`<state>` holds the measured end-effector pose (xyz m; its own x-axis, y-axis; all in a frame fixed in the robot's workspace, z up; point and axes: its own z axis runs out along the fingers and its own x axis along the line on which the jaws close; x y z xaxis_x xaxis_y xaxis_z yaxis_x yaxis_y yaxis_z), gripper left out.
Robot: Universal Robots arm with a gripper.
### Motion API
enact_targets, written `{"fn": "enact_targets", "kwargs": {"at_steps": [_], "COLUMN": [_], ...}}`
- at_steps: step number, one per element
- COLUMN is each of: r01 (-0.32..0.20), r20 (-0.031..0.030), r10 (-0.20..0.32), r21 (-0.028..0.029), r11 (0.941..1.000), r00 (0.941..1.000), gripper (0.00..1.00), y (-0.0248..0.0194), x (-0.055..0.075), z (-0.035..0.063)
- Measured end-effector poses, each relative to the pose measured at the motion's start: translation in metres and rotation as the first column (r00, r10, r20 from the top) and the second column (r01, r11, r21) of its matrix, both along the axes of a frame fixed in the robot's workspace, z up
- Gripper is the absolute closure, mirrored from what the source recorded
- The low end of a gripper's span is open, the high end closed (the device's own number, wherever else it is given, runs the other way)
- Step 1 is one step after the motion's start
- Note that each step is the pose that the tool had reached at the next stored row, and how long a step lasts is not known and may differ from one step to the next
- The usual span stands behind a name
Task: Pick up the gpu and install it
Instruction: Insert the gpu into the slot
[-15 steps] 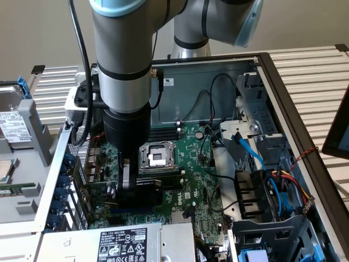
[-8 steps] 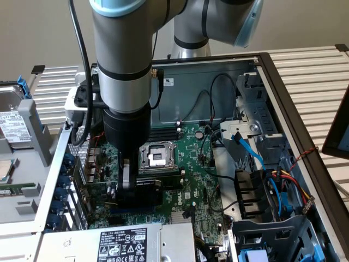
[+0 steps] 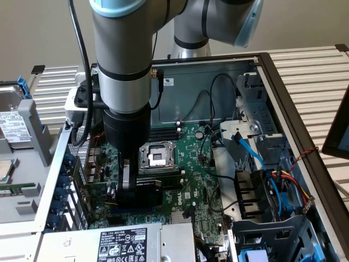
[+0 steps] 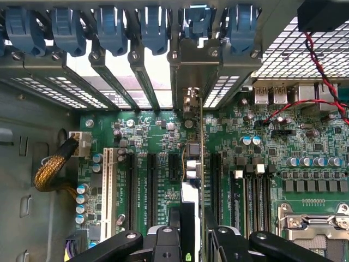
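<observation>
Pincer [image 4: 192,240] clamped on the gpu [image 4: 192,164], card upright and edge-on over the motherboard [image 4: 256,125], silver bracket [image 4: 199,63] up at the blue-clipped rear slots [image 4: 155,24]

The claw [image 3: 126,188] is lowered inside the computer case [image 3: 283,103], over the motherboard [image 3: 188,164]. The gpu [image 4: 192,180] is held upright between its fingers, edge-on above the expansion slots [image 4: 150,185]. The CPU socket [image 3: 157,157] lies just beside the claw toward the exterior view's right; the drive cage [image 3: 256,191] lies farther that way.
</observation>
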<state>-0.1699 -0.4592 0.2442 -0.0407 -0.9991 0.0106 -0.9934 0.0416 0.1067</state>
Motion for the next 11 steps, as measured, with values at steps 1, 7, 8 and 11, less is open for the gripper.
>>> {"fn": "enact_targets", "kwargs": {"at_steps": [1, 7, 8, 11], "r01": [0.000, 0.000, 0.000, 0.000], "r20": [0.0000, 0.0001, 0.0000, 0.0001], "r10": [0.000, 0.000, 0.000, 0.000], "r21": [0.0000, 0.0001, 0.0001, 0.0001], "r11": [1.0000, 1.0000, 1.0000, 1.0000], "r00": [1.0000, 1.0000, 1.0000, 1.0000], "gripper": [0.73, 0.73, 0.73, 0.73], "y": [0.0000, 0.0000, 0.0000, 0.0000], "x": [0.0000, -0.0001, -0.0001, -0.0001], "z": [-0.0001, -0.0005, -0.0005, -0.0010]}}
